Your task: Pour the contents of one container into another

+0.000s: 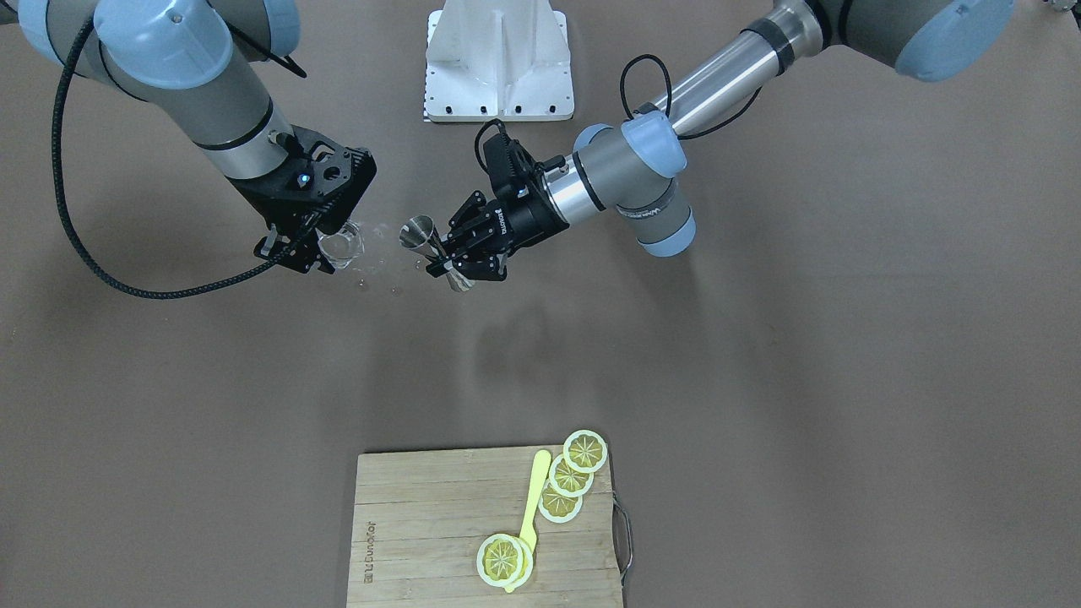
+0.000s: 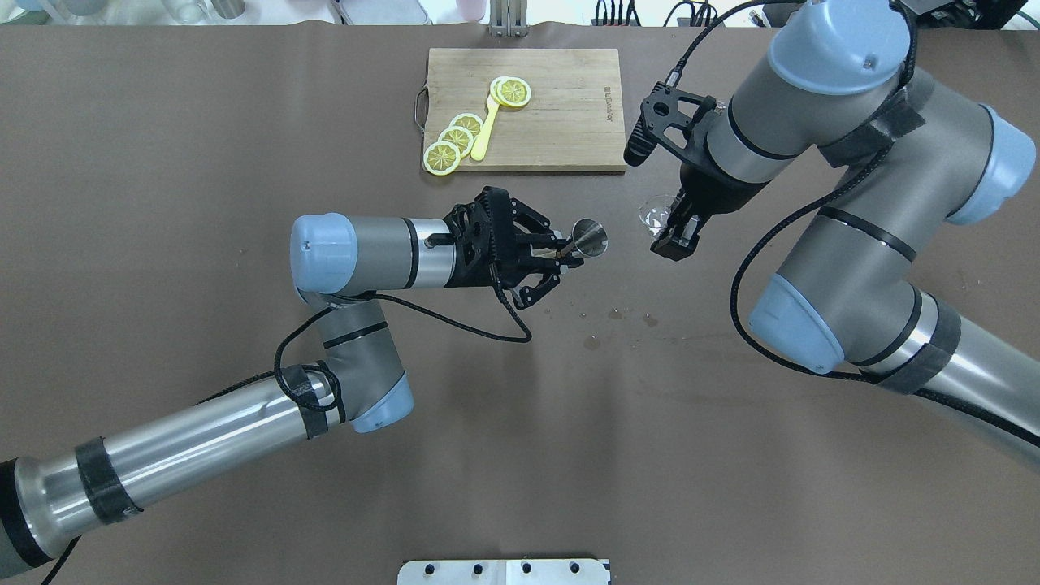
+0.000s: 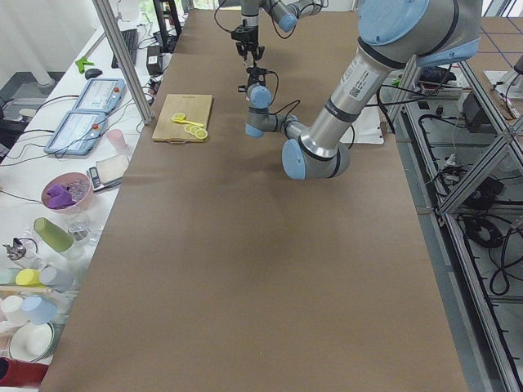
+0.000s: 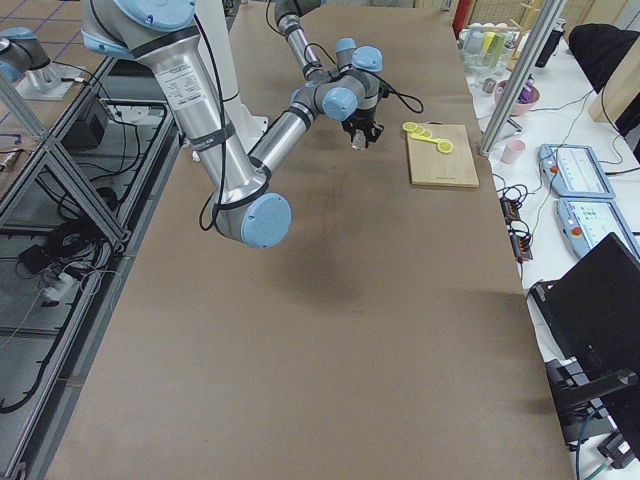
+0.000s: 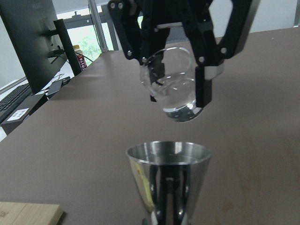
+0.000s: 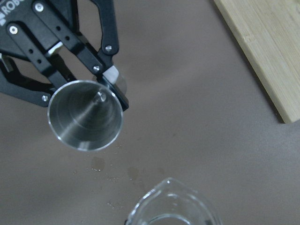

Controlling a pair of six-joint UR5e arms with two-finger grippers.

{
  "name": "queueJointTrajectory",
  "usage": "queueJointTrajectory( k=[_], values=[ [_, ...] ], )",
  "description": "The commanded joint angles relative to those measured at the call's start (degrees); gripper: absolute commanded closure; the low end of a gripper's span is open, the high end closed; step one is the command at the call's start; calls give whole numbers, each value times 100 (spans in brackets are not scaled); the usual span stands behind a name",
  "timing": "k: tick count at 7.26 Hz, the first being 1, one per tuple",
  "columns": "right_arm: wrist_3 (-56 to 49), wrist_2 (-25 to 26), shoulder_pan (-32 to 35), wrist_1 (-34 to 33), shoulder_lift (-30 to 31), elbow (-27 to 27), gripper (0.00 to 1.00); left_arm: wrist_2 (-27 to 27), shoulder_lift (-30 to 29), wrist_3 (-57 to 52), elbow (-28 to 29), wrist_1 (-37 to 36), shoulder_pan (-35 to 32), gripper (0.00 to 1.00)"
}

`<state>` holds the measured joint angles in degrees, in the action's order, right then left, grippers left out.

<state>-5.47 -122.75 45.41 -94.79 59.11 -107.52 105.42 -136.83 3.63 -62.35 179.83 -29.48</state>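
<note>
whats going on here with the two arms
The left gripper holds the steel jigger by its waist, lifted off the table. The right gripper holds the glass cup a little apart from it and higher, with some clear liquid inside. No stream runs between them, and the jigger looks almost empty. A few wet spots lie on the table near them.

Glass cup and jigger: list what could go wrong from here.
1. The cup, held by the right gripper, sits beside the jigger, not over it. Tilting now would likely spill onto the table, where wet spots show.
2. The left gripper pinches the jigger only at its narrow waist, so it might pivot as liquid lands.
3. The jigger's mouth is small, so a fast pour may splash over.
</note>
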Motion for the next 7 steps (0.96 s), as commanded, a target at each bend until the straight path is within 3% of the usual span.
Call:
queueJointTrajectory(
  k=[1, 7],
  values=[
    [-24, -21, -14, -423, -249, -41, 100, -13, -116, 24, 328, 395, 109, 100],
    [-33, -21, -330, -989, -365, -129, 100, -391, -239, 33, 584, 518, 224, 100]
  ],
)
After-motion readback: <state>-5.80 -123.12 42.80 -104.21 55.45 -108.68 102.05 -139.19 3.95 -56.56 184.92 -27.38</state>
